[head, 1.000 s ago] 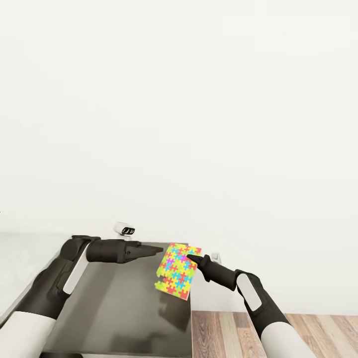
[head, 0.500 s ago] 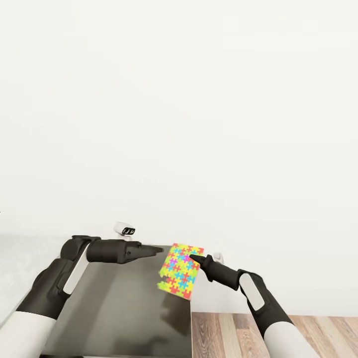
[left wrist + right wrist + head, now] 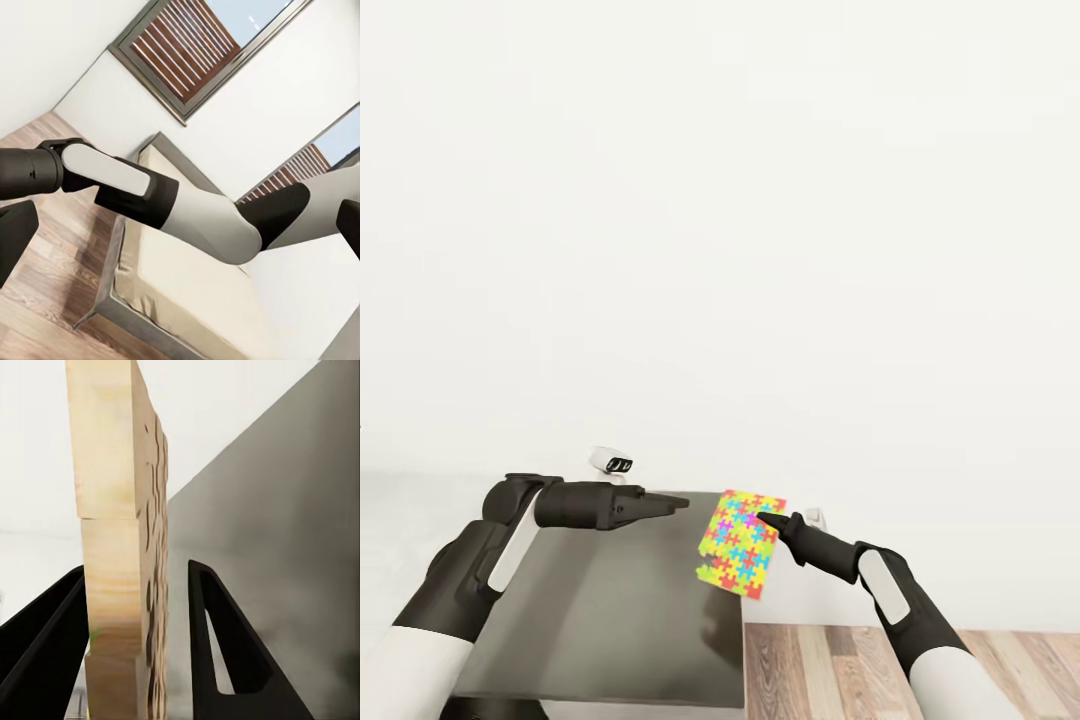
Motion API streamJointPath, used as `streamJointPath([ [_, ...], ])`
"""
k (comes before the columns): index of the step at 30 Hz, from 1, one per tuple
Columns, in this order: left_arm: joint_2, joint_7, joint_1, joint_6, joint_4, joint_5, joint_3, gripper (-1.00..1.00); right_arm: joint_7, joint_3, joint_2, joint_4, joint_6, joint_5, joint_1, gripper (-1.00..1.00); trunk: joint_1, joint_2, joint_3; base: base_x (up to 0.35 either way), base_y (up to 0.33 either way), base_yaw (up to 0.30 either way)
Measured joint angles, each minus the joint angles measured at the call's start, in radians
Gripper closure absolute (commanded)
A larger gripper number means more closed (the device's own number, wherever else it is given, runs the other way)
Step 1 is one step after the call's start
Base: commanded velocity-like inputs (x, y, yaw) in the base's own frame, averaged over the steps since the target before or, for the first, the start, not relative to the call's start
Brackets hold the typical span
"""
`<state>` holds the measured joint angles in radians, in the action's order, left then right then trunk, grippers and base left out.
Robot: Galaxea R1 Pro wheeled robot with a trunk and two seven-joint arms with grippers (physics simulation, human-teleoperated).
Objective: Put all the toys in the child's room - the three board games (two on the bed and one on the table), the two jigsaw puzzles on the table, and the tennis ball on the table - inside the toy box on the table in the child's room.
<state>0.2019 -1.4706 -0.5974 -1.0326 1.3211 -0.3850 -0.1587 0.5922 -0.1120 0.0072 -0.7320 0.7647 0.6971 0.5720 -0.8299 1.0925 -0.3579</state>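
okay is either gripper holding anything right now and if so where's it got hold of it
The right gripper holds a jigsaw puzzle by its edge, the fingers either side of its thin tan thickness. The left gripper looks empty.

The jigsaw puzzle (image 3: 741,545) has a bright printed face, matt like card, and a pale raw-wood edge (grain visible in the right wrist view) (image 3: 112,532). The right claw (image 3: 764,518) looks like smooth black plastic with a faint sheen. The dark grey surface (image 3: 600,620) is smooth, slightly reflective. The floor (image 3: 900,670) shows wood-plank grain. The wall (image 3: 760,250) is plain matt white.
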Motion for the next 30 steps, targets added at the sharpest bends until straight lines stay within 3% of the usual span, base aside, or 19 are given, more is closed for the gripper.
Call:
streamJointPath([
  [19,0.001,0.003,-0.001,0.000,0.000,0.001,0.003,-1.00,0.009,-0.008,-0.013,-0.007,0.008,0.000,0.000,1.00,0.073,-0.133,0.060,-0.012,0.000,0.000],
  [27,0.010,0.003,-0.004,-0.001,0.000,-0.002,0.006,-1.00,0.012,-0.010,-0.056,-0.007,0.058,0.001,0.001,1.00,0.104,-0.189,0.085,0.000,0.000,0.000],
  [30,0.032,0.003,-0.007,-0.003,0.000,-0.004,0.007,-1.00,0.016,-0.011,-0.064,-0.007,0.062,0.001,0.000,1.00,0.115,-0.210,0.094,0.000,0.000,0.000],
])
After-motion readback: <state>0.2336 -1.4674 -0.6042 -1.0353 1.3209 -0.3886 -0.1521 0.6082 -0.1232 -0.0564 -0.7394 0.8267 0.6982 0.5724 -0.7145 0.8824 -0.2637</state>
